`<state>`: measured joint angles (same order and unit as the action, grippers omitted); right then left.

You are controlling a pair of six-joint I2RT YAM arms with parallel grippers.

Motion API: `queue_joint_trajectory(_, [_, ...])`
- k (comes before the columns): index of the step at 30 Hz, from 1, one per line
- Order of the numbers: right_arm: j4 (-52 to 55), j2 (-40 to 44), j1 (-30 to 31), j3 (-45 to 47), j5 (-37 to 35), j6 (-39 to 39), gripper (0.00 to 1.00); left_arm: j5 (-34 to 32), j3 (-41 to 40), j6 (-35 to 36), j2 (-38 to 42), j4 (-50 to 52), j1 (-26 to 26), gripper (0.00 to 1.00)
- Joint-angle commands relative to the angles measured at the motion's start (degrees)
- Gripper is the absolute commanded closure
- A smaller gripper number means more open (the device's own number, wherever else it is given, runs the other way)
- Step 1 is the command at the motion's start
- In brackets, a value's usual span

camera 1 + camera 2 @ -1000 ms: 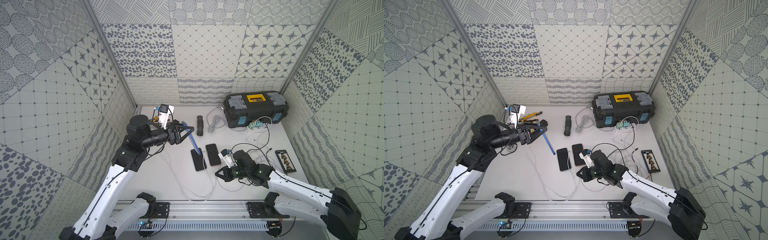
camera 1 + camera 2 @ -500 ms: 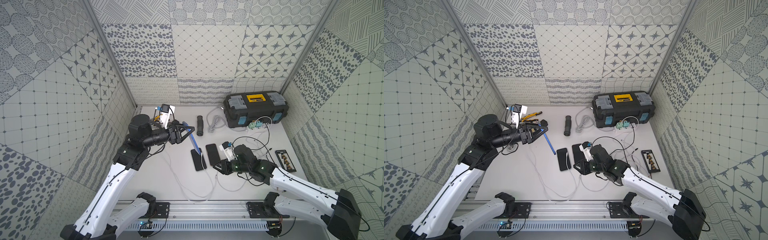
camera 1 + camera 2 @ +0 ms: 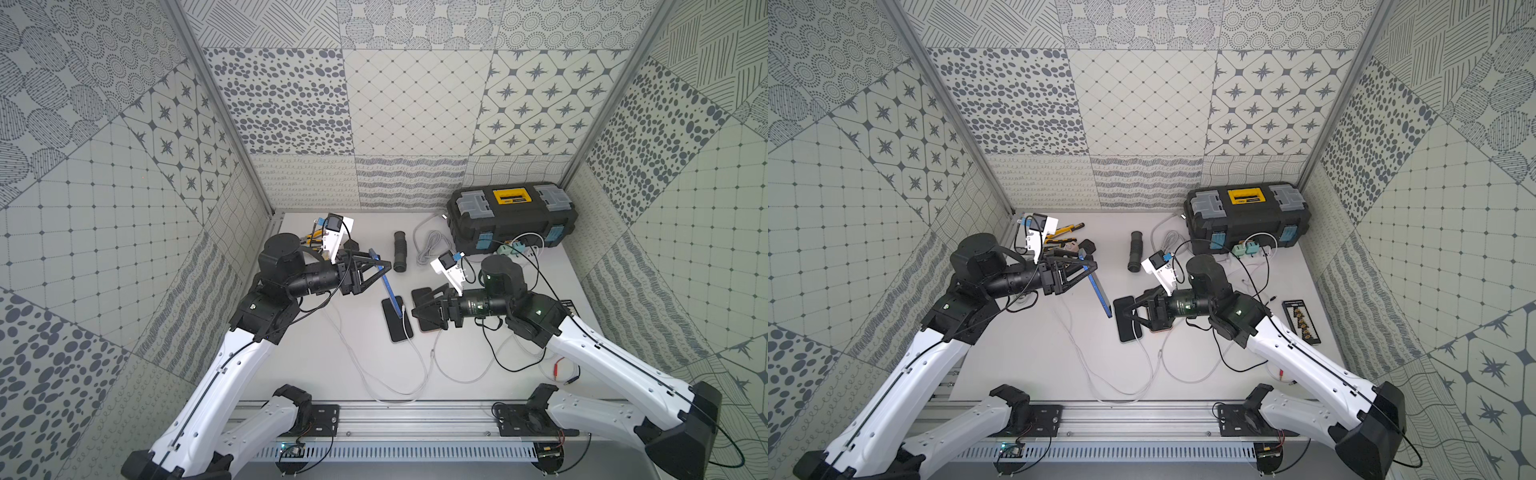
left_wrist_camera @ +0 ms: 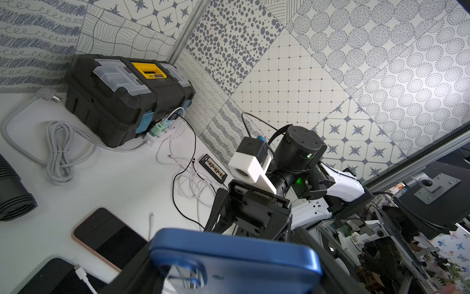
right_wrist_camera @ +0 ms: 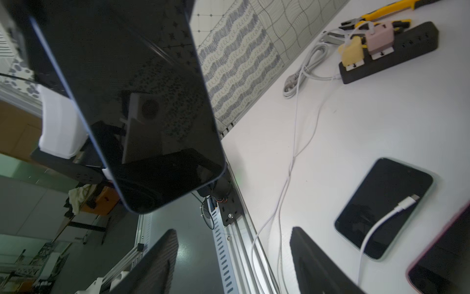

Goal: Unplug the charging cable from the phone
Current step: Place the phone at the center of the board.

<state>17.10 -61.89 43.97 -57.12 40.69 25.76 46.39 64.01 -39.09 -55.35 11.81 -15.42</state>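
My left gripper (image 3: 384, 266) is shut on the top end of a blue phone (image 3: 390, 291), holding it tilted above the table. Its lower end (image 5: 152, 201) has no plug in it. The white charging cable (image 3: 417, 357) lies loose on the table, with its plug (image 5: 407, 202) resting on the screen of a black phone (image 5: 381, 203) that lies flat. My right gripper (image 3: 417, 311) hovers open just right of the blue phone's lower end, over a pink phone (image 4: 106, 234), with nothing between its fingers (image 5: 318, 264).
A black toolbox (image 3: 513, 220) stands at the back right, with a power strip and chargers (image 3: 1246, 249) in front of it. A black ribbed tube (image 3: 401, 251), a coiled grey cord (image 3: 430, 245), pliers (image 3: 1067, 228) and a bit tray (image 3: 1302, 322) lie around.
My right gripper went from shut to open and moved back and left toward the blue phone. The cable plug now rests on the black phone. The left arm has barely moved.
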Motion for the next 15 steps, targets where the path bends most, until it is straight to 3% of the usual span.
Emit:
queue_joint_trajectory(1, [-1.3, -0.9, -0.3, -3.4, 9.5, -3.0, 0.22, 7.4, -0.8, 0.3, 1.3, -11.4, 0.6, 1.00])
queue_joint_trajectory(9, [-1.2, -4.5, -0.3, -9.6, 17.4, -5.2, 0.09, 10.8, -1.7, -1.7, 0.8, -14.5, 0.6, 1.00])
queue_joint_trajectory(15, [-0.9, -7.0, -0.1, -12.0, 17.5, -7.3, 0.03, 11.9, -2.0, -2.9, 0.6, -16.3, 0.6, 1.00])
